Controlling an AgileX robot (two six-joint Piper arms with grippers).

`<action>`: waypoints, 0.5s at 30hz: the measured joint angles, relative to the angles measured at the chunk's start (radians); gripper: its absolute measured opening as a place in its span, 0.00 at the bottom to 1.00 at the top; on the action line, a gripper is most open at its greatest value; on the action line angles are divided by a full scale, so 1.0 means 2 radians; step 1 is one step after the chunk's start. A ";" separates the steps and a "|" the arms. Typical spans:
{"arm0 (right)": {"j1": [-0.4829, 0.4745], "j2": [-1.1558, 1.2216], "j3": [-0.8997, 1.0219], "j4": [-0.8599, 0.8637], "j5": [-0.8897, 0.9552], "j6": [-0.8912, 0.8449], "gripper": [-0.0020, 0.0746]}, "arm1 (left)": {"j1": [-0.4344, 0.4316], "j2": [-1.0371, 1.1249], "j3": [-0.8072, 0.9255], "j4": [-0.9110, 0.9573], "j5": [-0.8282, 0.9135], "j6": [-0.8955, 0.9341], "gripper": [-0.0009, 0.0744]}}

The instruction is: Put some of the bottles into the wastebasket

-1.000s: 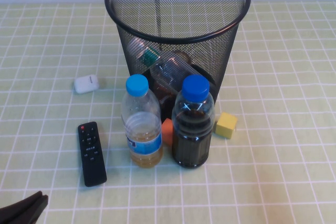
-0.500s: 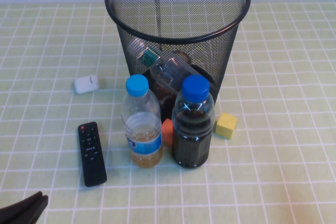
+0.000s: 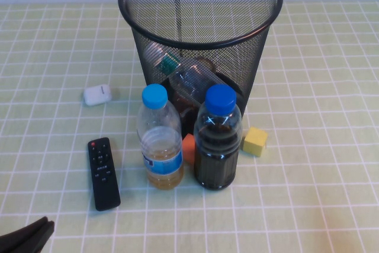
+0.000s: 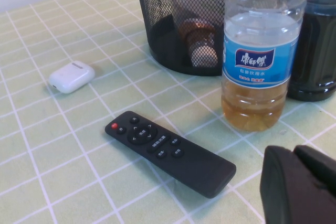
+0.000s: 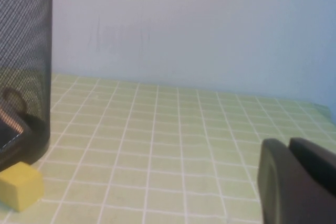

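Checked tablecloth (image 3: 308,87), mesh wastebasket (image 3: 200,10), left end effector parked, right one moving

Black remote (image 3: 103,173) left of blue-label bottle (image 3: 159,138); dark-liquid bottle (image 3: 217,138) beside; yellow block (image 3: 255,141), white case (image 3: 97,95) (apart).

Two clear bottles (image 3: 192,81) lying inside black mesh wastebasket (image 3: 200,34).

Bottles (image 3: 192,78) inside wastebasket (image 3: 200,28) (lying) — left pincer (image 3: 26,238) low.
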 joint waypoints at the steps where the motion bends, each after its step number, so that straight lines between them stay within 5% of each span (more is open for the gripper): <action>1: 0.000 0.000 0.000 -0.123 0.009 0.132 0.02 | 0.000 0.000 0.000 0.000 0.000 0.000 0.01; 4: 0.000 0.000 0.000 -0.401 0.055 0.424 0.02 | 0.000 0.000 0.000 0.000 0.000 0.000 0.01; 6: 0.000 0.000 0.001 -0.475 0.083 0.505 0.02 | 0.000 0.000 0.000 0.000 0.000 0.000 0.01; 15: 0.000 0.000 0.012 -0.464 0.089 0.429 0.02 | 0.000 0.000 0.000 0.000 0.000 0.000 0.01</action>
